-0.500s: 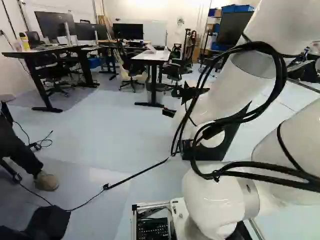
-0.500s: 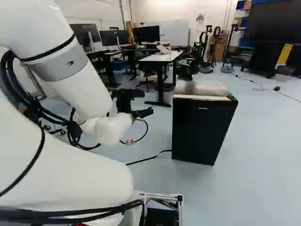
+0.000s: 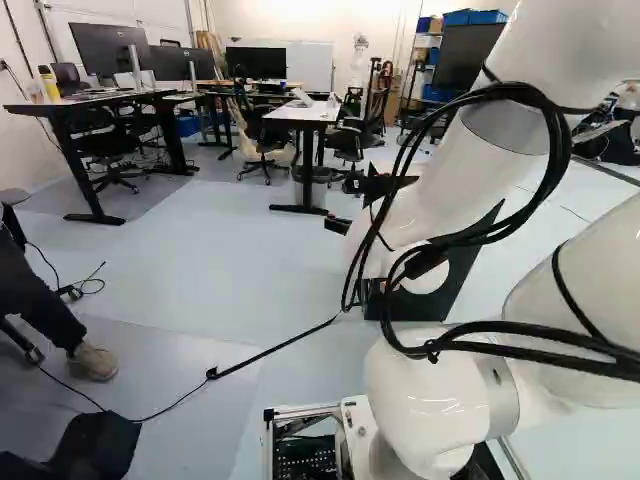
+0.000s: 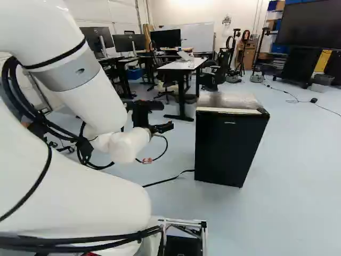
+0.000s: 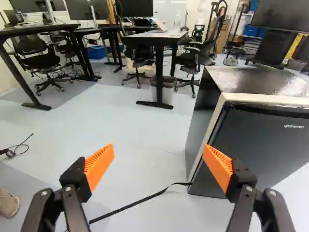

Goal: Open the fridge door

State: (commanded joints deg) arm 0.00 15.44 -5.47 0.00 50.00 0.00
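1. Fridge door (image 4: 226, 152): black, upright, closed against its pale-edged frame. Dark recess along the top edge in wrist view.
2. Fridge (image 5: 200, 123): small, black, on floor, right of middle in right base view. Top is shiny.
3. Gripper (image 4: 162, 128): left of fridge in right base view, apart from the door.
4. Wrist view: gripper (image 5: 158, 151) has its two fingers spread wide, nothing pinched. Orange pads (image 5: 100, 166) face each other. Fridge sits ahead and off to one side, behind one finger as seen.
5. Black cord (image 5: 145, 199): on floor, runs from near the fridge's bottom corner, passing between the fingers in wrist view.
6. White arm (image 4: 98, 101): reaches forward, black cables (image 3: 555, 130) looped along it.
7. Standing desk (image 4: 181, 65): beyond gripper and fridge, office chair (image 4: 210, 80) beside it.
8. Whiteboard (image 4: 200, 38): far wall, behind monitor (image 4: 165, 39).
9. Blue bins (image 3: 475, 17): on shelving (image 3: 430, 55), far back.
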